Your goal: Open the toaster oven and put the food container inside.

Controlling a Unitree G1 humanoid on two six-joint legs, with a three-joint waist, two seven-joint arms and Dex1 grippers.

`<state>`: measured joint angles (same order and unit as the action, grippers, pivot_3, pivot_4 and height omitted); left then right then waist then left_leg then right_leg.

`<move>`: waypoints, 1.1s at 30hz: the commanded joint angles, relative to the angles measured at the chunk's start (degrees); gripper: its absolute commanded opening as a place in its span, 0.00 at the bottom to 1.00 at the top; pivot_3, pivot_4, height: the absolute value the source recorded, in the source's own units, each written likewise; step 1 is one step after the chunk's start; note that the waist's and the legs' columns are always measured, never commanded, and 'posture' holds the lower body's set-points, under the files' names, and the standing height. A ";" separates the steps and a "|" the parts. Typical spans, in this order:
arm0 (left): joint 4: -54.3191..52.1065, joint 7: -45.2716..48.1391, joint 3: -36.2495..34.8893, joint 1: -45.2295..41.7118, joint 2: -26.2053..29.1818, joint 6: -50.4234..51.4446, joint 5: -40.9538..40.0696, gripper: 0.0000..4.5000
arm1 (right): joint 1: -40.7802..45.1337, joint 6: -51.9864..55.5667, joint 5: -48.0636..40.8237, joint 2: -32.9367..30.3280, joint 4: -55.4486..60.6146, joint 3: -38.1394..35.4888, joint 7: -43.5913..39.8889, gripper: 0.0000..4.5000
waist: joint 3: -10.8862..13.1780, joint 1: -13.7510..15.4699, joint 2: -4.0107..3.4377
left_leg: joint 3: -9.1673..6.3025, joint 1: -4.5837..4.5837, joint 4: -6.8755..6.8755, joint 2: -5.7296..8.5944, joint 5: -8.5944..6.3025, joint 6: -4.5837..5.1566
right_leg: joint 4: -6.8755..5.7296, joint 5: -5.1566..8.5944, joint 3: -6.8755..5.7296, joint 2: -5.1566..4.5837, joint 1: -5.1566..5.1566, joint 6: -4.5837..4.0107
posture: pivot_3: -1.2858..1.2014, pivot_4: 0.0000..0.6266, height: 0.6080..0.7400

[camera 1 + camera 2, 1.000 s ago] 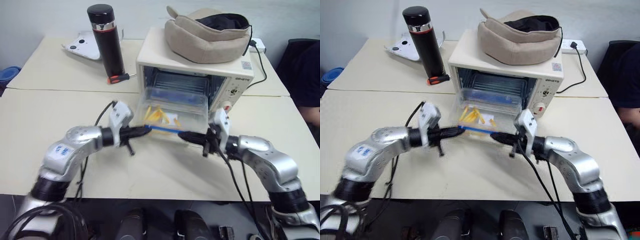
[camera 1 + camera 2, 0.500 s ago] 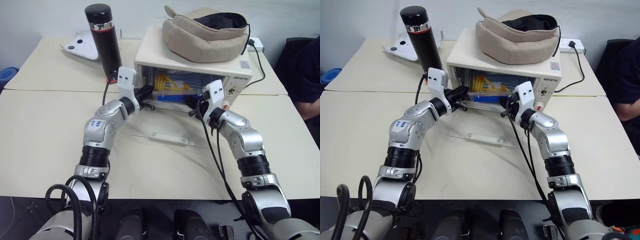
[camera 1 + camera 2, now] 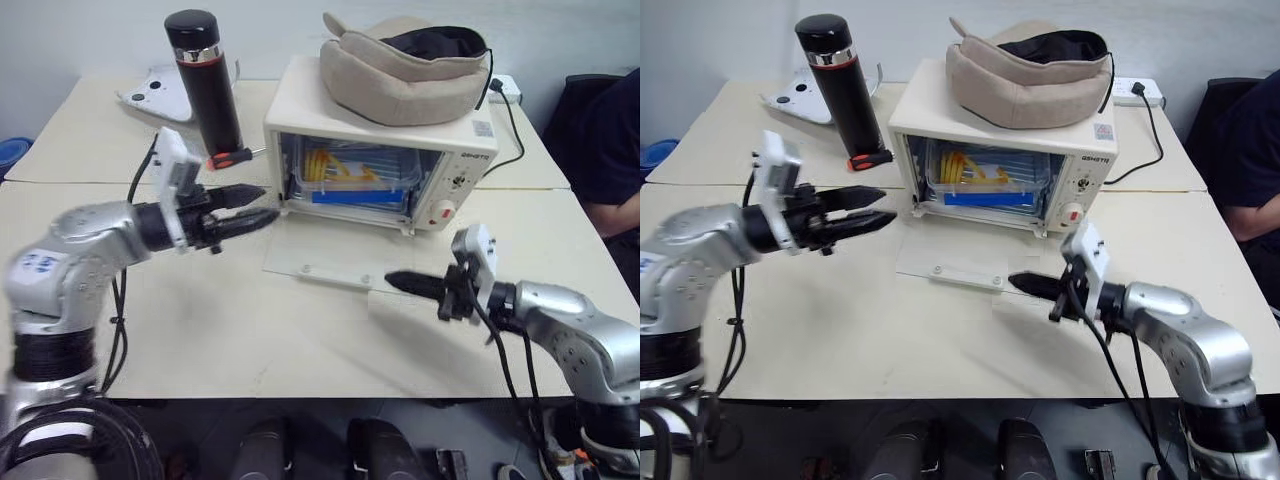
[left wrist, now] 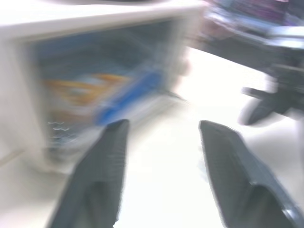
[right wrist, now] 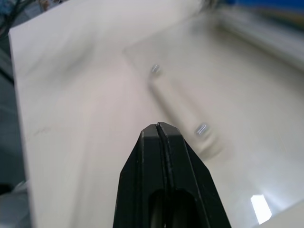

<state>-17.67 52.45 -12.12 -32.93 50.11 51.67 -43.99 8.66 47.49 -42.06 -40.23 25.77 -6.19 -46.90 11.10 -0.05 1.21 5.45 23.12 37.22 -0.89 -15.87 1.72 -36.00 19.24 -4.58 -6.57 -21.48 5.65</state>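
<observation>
We see the food container (image 3: 352, 172) lying inside the toaster oven (image 3: 380, 140), its long axis running across the cavity and its blue edge facing out. The glass door (image 3: 335, 262) lies flat on the table (image 3: 200, 320) in front of the oven, so what remains, we judge, is closing it. Its handle bar runs crosswise along the near edge, just ahead of the right gripper (image 3: 398, 283), whose black fingers are pressed together and point at it from the right. The left gripper (image 3: 250, 206) hovers beside the oven's left front corner, fingers parted and holding nothing, higher above the table (farther from the handle, as we read it). Our count: one oven, one container, one black thermos (image 3: 205, 80), one screwdriver (image 3: 235, 156), one beige bag (image 3: 405, 62) on top, two grippers
</observation>
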 commanded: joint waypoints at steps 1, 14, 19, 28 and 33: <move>-3.26 6.78 -2.31 0.56 5.91 2.00 -4.38 0.86 | -3.53 -1.65 2.06 -0.04 2.17 -0.35 2.21 0.00 | 0.00 0.01 0.00 | 0.00 0.00 0.00 0.01 0.00 0.00 | -0.01 0.00 0.01 -0.01 -0.01 0.00 | 0.52 0.24 1.00; -4.06 11.93 -1.28 3.44 14.86 -2.17 -1.40 1.00 | 2.99 -11.78 9.31 13.70 -9.08 -0.76 13.08 0.00 | 0.02 -0.22 -0.04 | 0.09 0.01 -0.10 -0.02 -0.01 -0.06 | -0.05 0.04 0.11 0.05 -0.16 -0.08 | 0.52 0.24 1.00; -1.52 13.40 -1.41 5.43 16.10 -5.38 1.37 1.00 | 10.17 -2.29 -6.06 6.44 -5.30 -9.80 6.03 0.28 | 0.09 -0.18 -0.15 | 0.09 0.04 -0.10 -0.02 -0.02 -0.01 | -0.16 0.04 0.12 0.04 -0.16 -0.07 | 0.52 0.24 1.00; 8.92 17.07 -5.23 3.57 19.28 -8.82 3.47 1.00 | 15.96 1.59 -9.15 -20.95 -14.48 -15.86 -14.83 0.95 | 0.13 -0.16 -0.21 | 0.13 0.08 -0.03 -0.01 -0.14 0.22 | 0.00 0.03 0.09 0.02 -0.12 -0.05 | 0.52 0.24 1.00; 13.83 17.49 -7.78 -1.62 21.05 -7.56 1.83 1.00 | 18.72 -5.37 -3.30 -26.77 -22.81 -15.64 -20.39 1.00 | 0.14 -0.37 -0.22 | 0.22 0.07 -0.03 -0.04 -0.14 0.22 | 0.02 0.03 0.14 0.02 -0.18 -0.05 | 0.52 0.24 1.00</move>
<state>-4.29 69.66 -17.10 -32.89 69.91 44.01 -40.77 26.42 45.08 -46.86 -65.85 4.39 -20.67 -66.01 11.24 -0.41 0.99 5.70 23.19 37.20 -0.92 -16.01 1.93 -35.98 19.27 -4.42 -6.55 -21.68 5.60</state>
